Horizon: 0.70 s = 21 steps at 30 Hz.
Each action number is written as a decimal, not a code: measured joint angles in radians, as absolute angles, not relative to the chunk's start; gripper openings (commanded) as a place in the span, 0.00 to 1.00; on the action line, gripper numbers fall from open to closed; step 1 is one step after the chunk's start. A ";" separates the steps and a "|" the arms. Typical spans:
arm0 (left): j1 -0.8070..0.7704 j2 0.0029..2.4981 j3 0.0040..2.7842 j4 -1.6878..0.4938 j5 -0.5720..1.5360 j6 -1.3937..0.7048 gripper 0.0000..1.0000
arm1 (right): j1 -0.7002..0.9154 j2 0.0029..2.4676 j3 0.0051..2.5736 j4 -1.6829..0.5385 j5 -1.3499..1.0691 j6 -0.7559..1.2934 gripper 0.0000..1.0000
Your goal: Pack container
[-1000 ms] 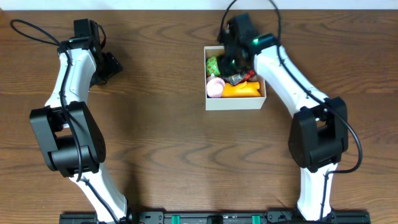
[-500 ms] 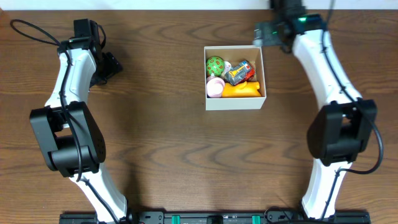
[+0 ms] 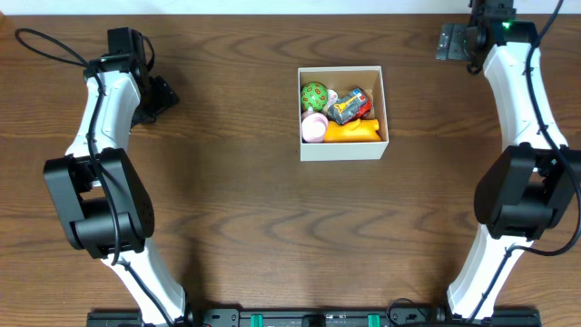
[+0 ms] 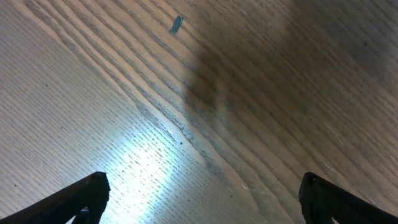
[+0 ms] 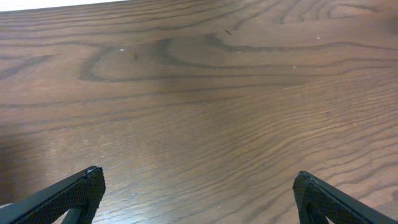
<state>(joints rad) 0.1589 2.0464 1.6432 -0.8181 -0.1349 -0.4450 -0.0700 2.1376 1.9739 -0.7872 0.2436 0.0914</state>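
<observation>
The container [image 3: 342, 150], a square white-walled box, sits on the table a little right of centre. Inside it lie a green ball [image 3: 314, 94], a pink cup-like toy [image 3: 314, 128], an orange toy [image 3: 352, 133] and a red and grey toy [image 3: 350, 105]. My right gripper [image 3: 447, 43] hangs at the far right back, well away from the box, open and empty; in the right wrist view its gripper [image 5: 199, 190] has only bare wood between its fingertips [image 5: 87, 183]. My left gripper [image 3: 163, 95] is at the far left, open over bare wood, as the left wrist view [image 4: 202, 193] confirms.
The brown wooden table [image 3: 236, 209] surrounds the box. Both arm bases stand at the front edge. A pale wall or edge runs along the table's back.
My right gripper was shut down inside the container; it has opened and swung back to the far right corner. The left arm has not moved.
</observation>
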 measured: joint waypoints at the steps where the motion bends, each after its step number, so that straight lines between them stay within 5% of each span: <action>1: 0.159 2.046 1.643 -0.818 -0.135 -0.445 0.98 | -0.075 2.138 1.974 -0.787 0.244 0.091 1.00; 21: 0.159 2.046 1.643 -0.818 -0.135 -0.445 0.98 | -0.087 2.138 1.974 -0.787 0.244 0.091 0.99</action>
<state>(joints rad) 0.1589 2.0460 1.6432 -0.8177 -0.1349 -0.4450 -0.0868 2.1376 1.9739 -0.7872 0.2436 0.0914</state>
